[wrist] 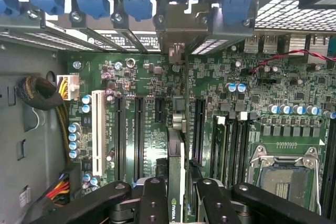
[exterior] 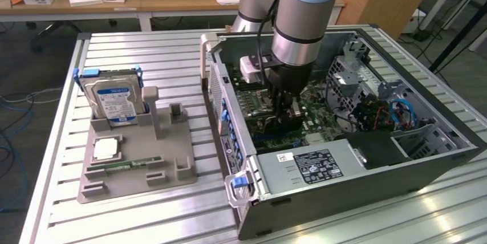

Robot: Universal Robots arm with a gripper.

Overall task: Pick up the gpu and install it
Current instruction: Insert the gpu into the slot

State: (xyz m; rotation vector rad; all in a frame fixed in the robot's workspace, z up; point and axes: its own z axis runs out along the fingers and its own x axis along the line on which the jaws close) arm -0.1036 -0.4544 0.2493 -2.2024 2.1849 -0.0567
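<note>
One gpu [wrist: 176, 156], edge-on, clamped in your end effector [wrist: 179, 190] above the motherboard [wrist: 252, 108]: hold it upright, square to the black expansion slots [wrist: 139, 135].

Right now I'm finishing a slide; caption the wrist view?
Gripper clamps the gpu edge-on at the expansion slots of the motherboard inside the computer case.

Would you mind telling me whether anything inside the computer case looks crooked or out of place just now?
Nothing stands out. The gpu sits edge-on in the gripper, upright and parallel to the slots of the motherboard, with no tilt that I can see.
</note>
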